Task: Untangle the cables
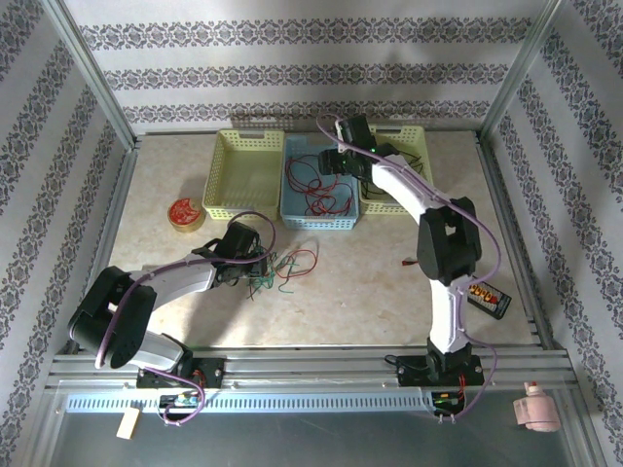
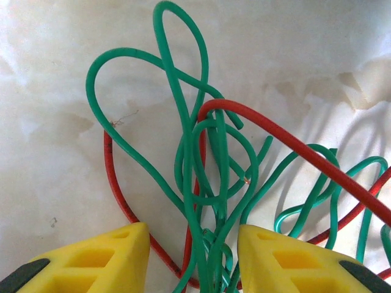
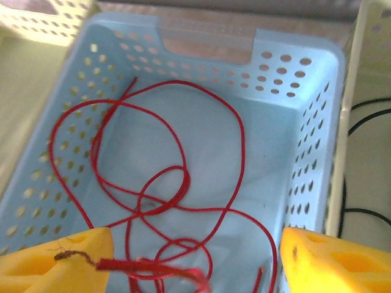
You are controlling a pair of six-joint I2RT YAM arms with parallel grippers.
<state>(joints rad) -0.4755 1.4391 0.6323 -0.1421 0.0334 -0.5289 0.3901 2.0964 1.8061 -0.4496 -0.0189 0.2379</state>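
Your tally: thin red cables [image 3: 182, 180] sorted into the perforated blue plastic basket [image 3: 305, 122] under the open right hand [image 3: 197, 238]; outstanding, a green-and-red cable tangle [image 2: 220, 159] on the marbled tabletop [image 2: 61, 73], straddled by the part-open left hand [image 2: 192, 232].

green cables [image 2: 211, 262] cropped below, red strand [image 3: 146, 267] blurred

Left arm [image 1: 180, 282] and right arm [image 1: 446, 311] are the same build tbh: white shell links, chunky black joint housings, and a lilac cable [image 1: 499, 270] looping along the outside of each. Left tool [image 2: 192, 244] and right tool [image 3: 195, 250] both have bright yellow plastic fingers [image 2: 116, 256] with moulded pockets, and the left one's got black pads [image 2: 21, 273] at the outer edges
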